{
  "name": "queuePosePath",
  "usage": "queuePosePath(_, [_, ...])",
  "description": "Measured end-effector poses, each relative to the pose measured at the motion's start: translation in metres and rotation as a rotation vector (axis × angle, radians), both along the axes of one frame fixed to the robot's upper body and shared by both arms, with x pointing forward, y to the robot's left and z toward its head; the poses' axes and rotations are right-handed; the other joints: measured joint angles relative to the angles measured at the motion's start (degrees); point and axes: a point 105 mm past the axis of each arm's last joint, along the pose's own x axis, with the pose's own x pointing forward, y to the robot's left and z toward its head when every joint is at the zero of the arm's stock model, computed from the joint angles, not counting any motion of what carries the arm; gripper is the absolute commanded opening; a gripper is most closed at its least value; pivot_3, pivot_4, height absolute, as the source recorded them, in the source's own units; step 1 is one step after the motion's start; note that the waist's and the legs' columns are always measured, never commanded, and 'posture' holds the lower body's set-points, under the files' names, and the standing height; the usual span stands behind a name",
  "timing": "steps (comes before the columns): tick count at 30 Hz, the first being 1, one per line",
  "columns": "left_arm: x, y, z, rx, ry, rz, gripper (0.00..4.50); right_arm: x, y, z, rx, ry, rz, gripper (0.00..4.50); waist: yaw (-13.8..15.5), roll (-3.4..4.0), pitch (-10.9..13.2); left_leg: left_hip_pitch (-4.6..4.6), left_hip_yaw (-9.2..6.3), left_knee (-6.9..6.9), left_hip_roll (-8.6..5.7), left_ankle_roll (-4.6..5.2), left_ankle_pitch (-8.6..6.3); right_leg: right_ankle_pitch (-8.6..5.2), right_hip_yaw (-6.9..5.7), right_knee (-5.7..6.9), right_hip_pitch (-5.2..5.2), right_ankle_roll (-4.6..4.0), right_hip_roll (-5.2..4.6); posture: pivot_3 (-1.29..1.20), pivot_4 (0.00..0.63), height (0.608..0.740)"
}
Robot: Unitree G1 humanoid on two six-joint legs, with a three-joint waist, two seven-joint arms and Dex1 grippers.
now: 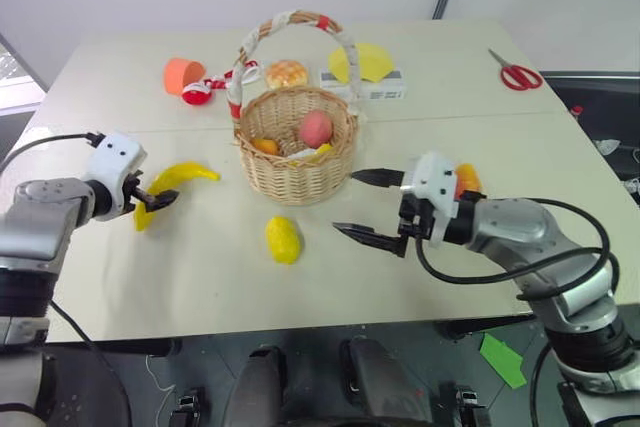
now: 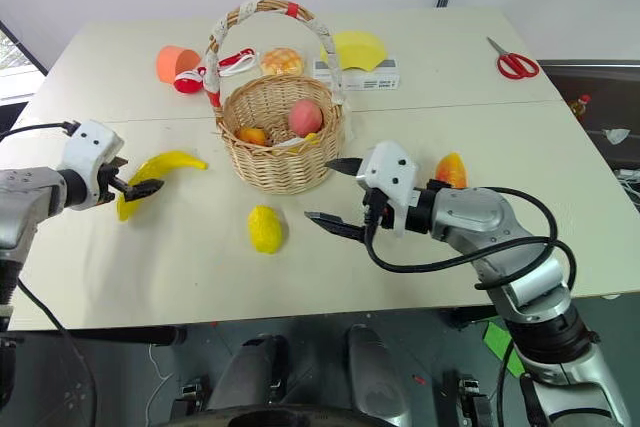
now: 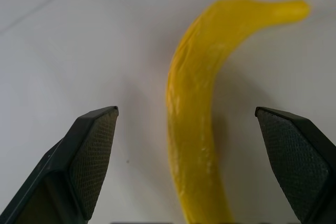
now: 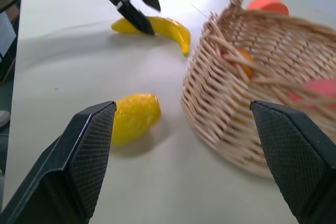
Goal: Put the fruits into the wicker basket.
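Landmark: the round tan woven wicker basket (image 1: 296,152) with the tall taped handle stands in the middle of the pale table (image 1: 130,277); I give every place from it.
Left tool (image 1: 157,199): my two black fingers are spread wide and hold nothing. They stand on both sides of the lower end of the curved yellow banana (image 1: 177,185), which lies to the left of the basket, well apart from it.
Banana axis: in my left wrist view its length runs away from me, between my fingers (image 3: 93,156), and the far tip bends toward the basket. So my fingers stand across the thickness, as a grasp needs.
Right tool (image 1: 365,205): also spread wide and empty, it hangs just right of the basket and points toward the small oval yellow lemon (image 1: 283,239).
Lemon: on the table in front of the basket, on the side near me, between my two arms but nearer to the right one.
Mango: the oblong red-orange mango (image 2: 450,169) lies right of the basket, behind my right wrist.
Judgement: the banana is for the left tool. I think it is low enough to close.
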Motion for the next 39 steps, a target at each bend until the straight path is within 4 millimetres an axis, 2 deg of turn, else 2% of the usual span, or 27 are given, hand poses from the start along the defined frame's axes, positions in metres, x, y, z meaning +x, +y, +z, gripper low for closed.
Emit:
queuePosePath(7, [0.007, 0.003, -0.005, -0.013, 0.022, -0.013, 4.50, -0.004, 0.024, -0.002, 0.007, -0.037, 0.063, 4.28, 0.2, -0.01, 0.0, -0.01, 0.00, 0.04, -0.01, 0.00, 0.00, 0.00, 0.00, 0.04, 0.00, 0.00, -0.04, 0.00, 0.150, 0.740])
queuePosePath(8, [0.007, 0.003, -0.005, -0.015, 0.022, -0.018, 3.94, -0.003, 0.024, -0.002, 0.007, -0.043, 0.062, 4.50, 0.2, -0.02, 0.0, -0.01, 0.00, 0.05, -0.01, 0.00, 0.00, 0.00, 0.00, 0.04, 0.00, 0.01, -0.05, 0.00, 0.150, 0.740])
queuePosePath(10, [0.008, 0.001, -0.007, -0.020, 0.022, -0.028, 3.14, -0.003, 0.026, -0.002, 0.011, -0.049, 0.059, 4.50, 0.2, -0.03, 0.0, -0.01, 0.00, 0.05, -0.01, 0.00, 0.00, 0.00, 0.00, 0.04, 0.00, 0.01, -0.06, 0.00, 0.150, 0.740])
queuePosePath(15, [0.008, 0.000, -0.009, -0.021, 0.022, -0.040, 0.52, -0.003, 0.030, 0.000, 0.016, -0.058, 0.064, 4.50, 0.0, -0.03, 0.0, 0.02, -0.01, 0.05, 0.01, 0.00, 0.00, 0.01, 0.00, 0.08, 0.00, 0.00, -0.04, 0.00, 0.150, 0.740])
queuePosePath(16, [0.008, 0.000, -0.009, -0.020, 0.021, -0.039, 0.34, -0.002, 0.030, 0.000, 0.016, -0.060, 0.062, 4.50, 0.0, -0.03, 0.0, 0.02, -0.01, 0.05, 0.02, 0.00, 0.00, 0.01, 0.00, 0.08, 0.00, 0.00, -0.03, 0.00, 0.150, 0.740])
queuePosePath(21, [0.005, 0.002, 0.000, -0.076, -0.029, -0.029, 0.34, 0.001, 0.031, 0.003, 0.013, -0.073, 0.056, 4.50, 0.0, -0.06, 0.0, -0.04, -0.02, 0.05, 0.07, 0.00, 0.00, 0.01, 0.00, 0.07, -0.04, 0.00, -0.06, 0.00, 0.150, 0.740])
queuePosePath(23, [-0.003, -0.013, 0.021, -0.172, -0.108, -0.107, 0.34, 0.004, 0.028, 0.003, 0.005, -0.073, 0.044, 4.50, 0.1, -0.08, 0.0, -0.20, -0.04, 0.07, 0.11, 0.00, 0.00, 0.01, 0.00, 0.07, -0.16, 0.00, -0.16, 0.00, 0.150, 0.740])
queuePosePath(27, [-0.034, -0.078, 0.083, -0.289, -0.284, -0.440, 0.34, 0.014, 0.015, 0.004, -0.012, -0.075, -0.003, 4.50, 0.6, -0.10, 0.0, -0.34, -0.07, 0.14, 0.04, -0.01, 0.00, 0.02, -0.03, 0.04, -0.20, 0.02, -0.36, 0.00, 0.150, 0.740])
queuePosePath(29, [-0.038, -0.107, 0.106, -0.306, -0.356, -0.535, 0.34, 0.019, 0.011, 0.007, -0.010, -0.078, -0.023, 4.50, 0.9, -0.09, 0.0, -0.27, -0.05, 0.18, -0.02, -0.01, 0.01, 0.06, -0.03, 0.04, -0.13, 0.10, -0.27, 0.00, 0.150, 0.740])
queuePosePath(31, [-0.032, -0.127, 0.115, -0.303, -0.388, -0.558, 0.34, 0.023, 0.007, 0.010, -0.010, -0.089, -0.036, 4.50, 1.1, -0.10, 0.0, -0.24, -0.03, 0.22, -0.09, -0.01, 0.00, 0.08, -0.01, 0.04, -0.10, 0.13, -0.19, 0.00, 0.150, 0.740])
queuePosePath(35, [-0.002, -0.180, 0.124, -0.306, -0.412, -0.558, 0.34, 0.030, -0.002, 0.013, -0.014, -0.102, -0.074, 4.50, 1.6, -0.13, 0.0, -0.32, -0.04, 0.26, -0.16, 0.01, 0.00, 0.09, -0.01, 0.01, -0.10, 0.15, -0.13, 0.00, 0.150, 0.740])
queuePosePath(39, [0.011, -0.220, 0.117, -0.246, -0.371, -0.614, 0.34, 0.033, -0.006, 0.011, -0.019, -0.104, -0.097, 4.50, 1.0, -0.13, 0.0, -0.31, 0.09, 0.17, -0.15, 0.10, -0.05, 0.09, 0.17, 0.01, -0.24, 0.15, -0.09, 0.00, 0.150, 0.740])
